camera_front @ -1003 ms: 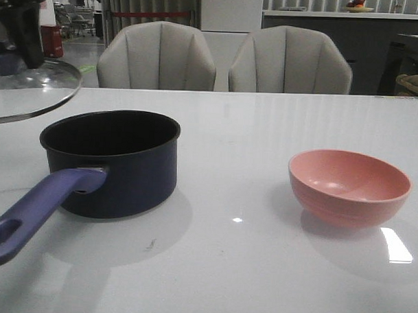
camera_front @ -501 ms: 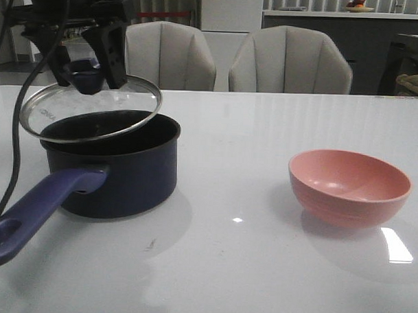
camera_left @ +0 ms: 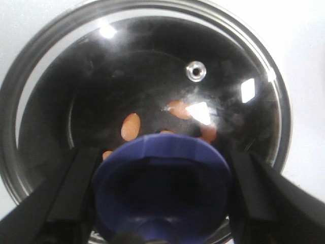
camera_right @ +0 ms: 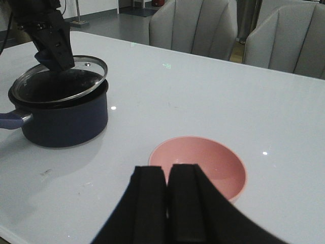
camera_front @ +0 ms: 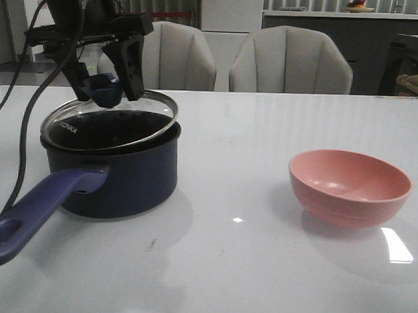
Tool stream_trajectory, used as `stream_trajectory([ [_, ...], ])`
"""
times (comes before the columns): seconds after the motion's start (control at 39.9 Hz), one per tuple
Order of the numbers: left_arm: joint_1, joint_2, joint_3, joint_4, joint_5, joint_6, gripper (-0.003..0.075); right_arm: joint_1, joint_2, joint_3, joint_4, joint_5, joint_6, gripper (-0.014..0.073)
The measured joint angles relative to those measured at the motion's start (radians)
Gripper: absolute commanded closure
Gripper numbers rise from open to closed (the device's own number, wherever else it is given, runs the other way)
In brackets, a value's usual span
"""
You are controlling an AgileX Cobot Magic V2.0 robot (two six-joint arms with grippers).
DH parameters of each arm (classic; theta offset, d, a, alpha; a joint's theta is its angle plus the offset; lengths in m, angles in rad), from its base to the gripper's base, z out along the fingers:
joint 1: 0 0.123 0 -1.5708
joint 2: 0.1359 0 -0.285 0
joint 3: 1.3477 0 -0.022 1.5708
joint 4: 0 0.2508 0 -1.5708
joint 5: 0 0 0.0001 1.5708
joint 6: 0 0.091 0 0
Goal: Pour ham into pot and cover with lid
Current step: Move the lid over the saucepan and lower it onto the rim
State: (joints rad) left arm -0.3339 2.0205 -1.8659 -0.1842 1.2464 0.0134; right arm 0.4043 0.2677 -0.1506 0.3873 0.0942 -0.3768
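Note:
The dark navy pot stands at the table's left, its blue-purple handle pointing toward the front edge. My left gripper is shut on the blue knob of the glass lid. The lid sits tilted over the pot's mouth, its lower edge at the rim. Through the glass, orange-pink ham pieces lie on the pot's bottom. My right gripper is shut on nothing, hovering just in front of the pink bowl. The front view does not show it.
The pink bowl stands empty at the table's right. Two grey chairs stand behind the far edge. The left arm's cable hangs beside the pot.
The left gripper carried the lid from the far left rightward and down, until it sits over the pot's mouth. The bowl and pot have not moved.

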Motion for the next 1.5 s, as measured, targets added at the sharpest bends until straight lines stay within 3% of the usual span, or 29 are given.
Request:
stream_trajectory([
  [1.25, -0.008, -0.006, 0.021, 0.008, -0.015, 0.022, 0.0437, 0.000, 0.000, 0.000, 0.000, 0.000, 0.000, 0.0446],
  [1.5, -0.010, -0.006, 0.021, 0.014, -0.015, 0.022, 0.0343, 0.000, 0.000, 0.000, 0.000, 0.000, 0.000, 0.0446],
])
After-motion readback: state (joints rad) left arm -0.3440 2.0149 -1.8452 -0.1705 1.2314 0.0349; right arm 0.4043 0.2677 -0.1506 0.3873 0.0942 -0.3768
